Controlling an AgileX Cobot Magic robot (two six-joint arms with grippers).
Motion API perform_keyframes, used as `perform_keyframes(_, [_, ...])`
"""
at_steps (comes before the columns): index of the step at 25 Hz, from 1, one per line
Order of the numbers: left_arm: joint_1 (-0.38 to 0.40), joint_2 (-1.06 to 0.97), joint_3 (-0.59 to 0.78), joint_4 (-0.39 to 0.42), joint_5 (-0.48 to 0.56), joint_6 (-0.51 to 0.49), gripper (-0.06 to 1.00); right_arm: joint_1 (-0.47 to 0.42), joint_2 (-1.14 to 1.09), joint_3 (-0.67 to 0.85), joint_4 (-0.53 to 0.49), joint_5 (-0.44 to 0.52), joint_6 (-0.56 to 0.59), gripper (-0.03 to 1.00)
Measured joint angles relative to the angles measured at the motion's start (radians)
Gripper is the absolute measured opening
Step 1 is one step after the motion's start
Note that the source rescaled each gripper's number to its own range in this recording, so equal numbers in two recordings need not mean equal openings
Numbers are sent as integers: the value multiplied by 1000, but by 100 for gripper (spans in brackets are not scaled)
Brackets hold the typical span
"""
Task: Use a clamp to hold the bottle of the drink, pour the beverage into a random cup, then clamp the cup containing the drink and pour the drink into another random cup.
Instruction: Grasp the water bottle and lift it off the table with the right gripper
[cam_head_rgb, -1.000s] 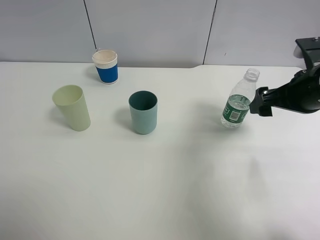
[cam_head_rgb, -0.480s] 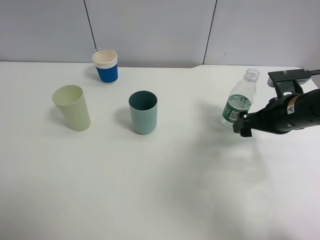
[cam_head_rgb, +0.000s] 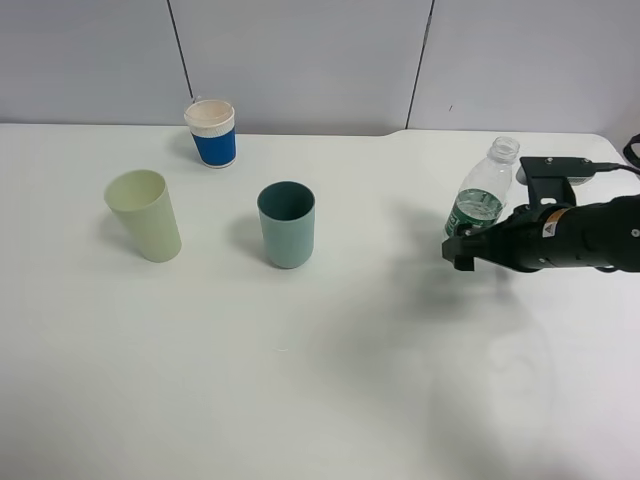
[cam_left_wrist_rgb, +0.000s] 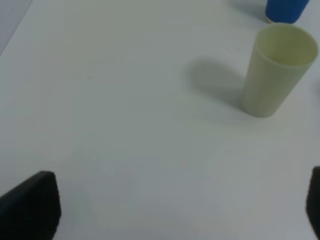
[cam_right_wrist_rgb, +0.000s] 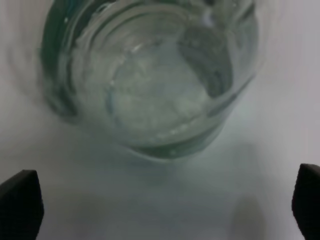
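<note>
A white table (cam_head_rgb: 300, 380) fills nearly the whole of the exterior view, with grey wall panels (cam_head_rgb: 300, 60) split by dark seams along the top of the frame. The bulky black right arm (cam_head_rgb: 590, 235) comes in from the right edge at mid-height and lies roughly level. It carries a small sticker too small to read, and its right hand (cam_head_rgb: 458, 250) points toward the centre of the frame. That hand's jaws stand wide apart and clamp nothing. In the right wrist view the bottle looms close and blurred just ahead of the two dark fingertips (cam_right_wrist_rgb: 20, 202), not between them, and whether anything touches it I cannot tell. At the left of the frame a pale yellow-green cup (cam_head_rgb: 145, 215) stands upright. To its right, near the centre and well apart from it, stands the teal cup (cam_head_rgb: 287, 225), upright too, its inside darker. The bottle (cam_head_rgb: 487, 180) stands upright at the right of the frame, clear and open-mouthed, with its base hidden behind the hand's tip. The clear drink (cam_right_wrist_rgb: 155, 95) shows through its ribbed wall in the wrist view. In the upper left, near the wall, sits a paper cup (cam_head_rgb: 212, 133) with a blue body and a white band at the rim, without legible print. The bottle's green label (cam_head_rgb: 472, 212) carries white marks — too small to read. The left hand (cam_left_wrist_rgb: 172, 210) appears only in its own wrist view, jaws spread wide over bare table — the pale cup is well beyond them.
</note>
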Motion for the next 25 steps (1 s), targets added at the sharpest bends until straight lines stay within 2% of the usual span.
perform_keyframes(4, [0,0,0,0,0,0,100,0,26,2,127,-94,-156,100])
perform_keyframes(8, [0,0,0,0,0,0,100,0,26,2,172,-198,-232,100])
perform_keyframes(14, [0,0,0,0,0,0,100,0,26,3,165,-295,-249,100])
perform_keyframes(25, [0,0,0,0,0,0,100,0,30,3,144,-389,-249,100])
